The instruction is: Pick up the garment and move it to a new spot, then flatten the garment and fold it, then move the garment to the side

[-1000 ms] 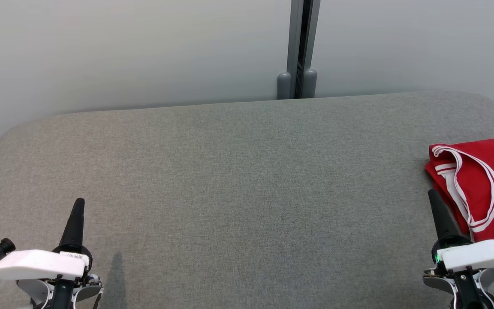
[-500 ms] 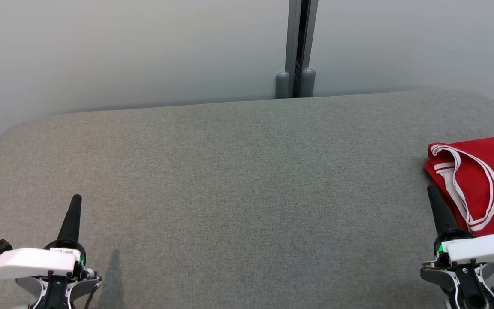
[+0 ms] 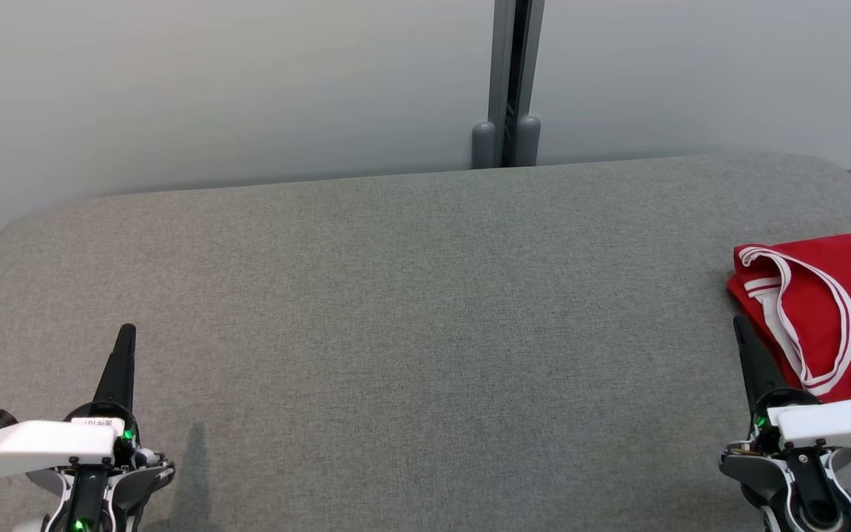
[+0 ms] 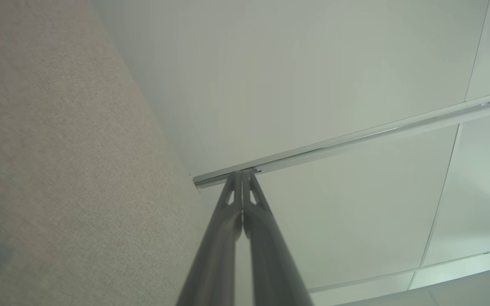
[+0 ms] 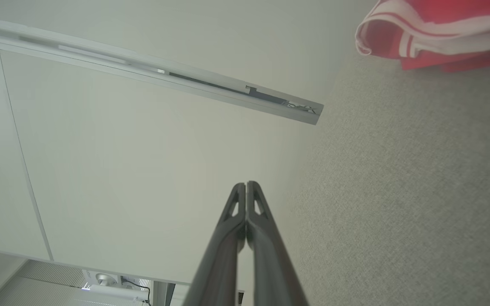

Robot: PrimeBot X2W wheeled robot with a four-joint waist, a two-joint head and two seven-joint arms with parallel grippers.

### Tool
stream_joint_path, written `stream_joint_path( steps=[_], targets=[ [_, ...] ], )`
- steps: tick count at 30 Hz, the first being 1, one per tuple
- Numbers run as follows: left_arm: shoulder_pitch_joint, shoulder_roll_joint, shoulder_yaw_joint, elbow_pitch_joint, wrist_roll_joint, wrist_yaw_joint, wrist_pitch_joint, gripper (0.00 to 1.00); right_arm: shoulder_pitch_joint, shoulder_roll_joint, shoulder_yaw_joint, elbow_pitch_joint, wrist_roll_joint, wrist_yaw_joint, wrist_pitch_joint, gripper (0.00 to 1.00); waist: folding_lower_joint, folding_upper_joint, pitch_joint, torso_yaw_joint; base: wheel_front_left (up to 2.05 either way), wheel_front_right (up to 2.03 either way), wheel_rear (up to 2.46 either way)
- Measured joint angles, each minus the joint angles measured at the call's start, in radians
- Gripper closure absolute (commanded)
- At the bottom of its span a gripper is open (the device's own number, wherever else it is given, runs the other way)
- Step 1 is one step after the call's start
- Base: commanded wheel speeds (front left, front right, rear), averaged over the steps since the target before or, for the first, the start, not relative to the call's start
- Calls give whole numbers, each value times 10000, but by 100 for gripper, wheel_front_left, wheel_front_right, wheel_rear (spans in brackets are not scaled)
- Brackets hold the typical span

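Note:
The garment (image 3: 832, 310) is a red jersey with white trim, lying folded at the right edge of the grey padded surface (image 3: 425, 325); the picture's right edge cuts it off. Its trimmed corner also appears in the right wrist view (image 5: 436, 29), at the upper right. My right gripper (image 3: 740, 324) is shut and holds nothing, its tip just left of the garment's near corner. In its wrist view the fingers (image 5: 245, 187) are pressed together. At the lower left my left gripper (image 3: 126, 331) is shut and empty, far from the garment, its fingers (image 4: 241, 176) closed against each other.
A pale wall with a grey vertical post (image 3: 512, 81) stands behind the surface's far edge. The surface's corners are rounded. Wide bare fabric lies between the two grippers.
The head view has shifted slightly. Both grippers sit a little higher in the picture than one second ago, still shut. The garment lies as before.

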Motion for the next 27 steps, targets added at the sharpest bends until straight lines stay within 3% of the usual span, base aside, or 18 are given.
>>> stream_joint_path(
  steps=[27],
  targets=[
    [-434,-291,512,495,-1676,-284,382,100,-387,0,59,487,2015,0,61,100,0,0,44,-91,0,0,0]
  ],
)
